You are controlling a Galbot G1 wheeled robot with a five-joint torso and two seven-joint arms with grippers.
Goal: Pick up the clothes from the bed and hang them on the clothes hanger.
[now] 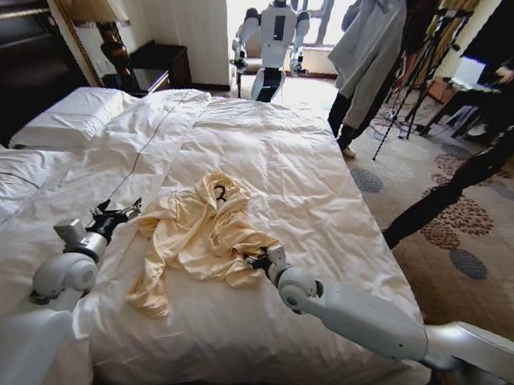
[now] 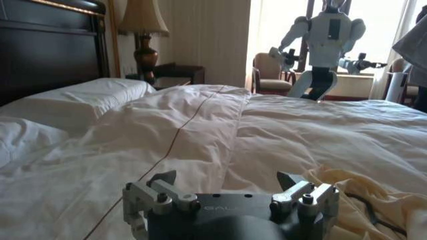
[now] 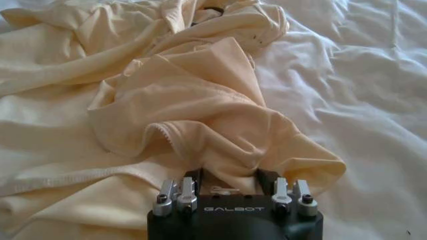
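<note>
- Yellow shirt lies crumpled in a heap near the middle of the bed, on the white duvet; one sleeve trails toward the foot edge nearest the robot.
- A small dark hanger shows at the shirt's collar end, partly buried in the folds; only its hook and a short run of wire are visible.
- Right gripper is down at the shirt's near right edge. In the right wrist view its fingers stand partly open with the yellow fabric lying loose between and beyond them, not pinched.
- Left gripper hovers just beside the shirt's left edge, low over the duvet. In the left wrist view its fingers stand spread apart with nothing between them; a bit of the yellow cloth lies just beyond one fingertip, not touching.
- White pillows lie at the head of the bed against the dark wooden headboard; a lamp stands on the nightstand beside it.
- A second white robot stands past the far side of the bed by the window.
</note>
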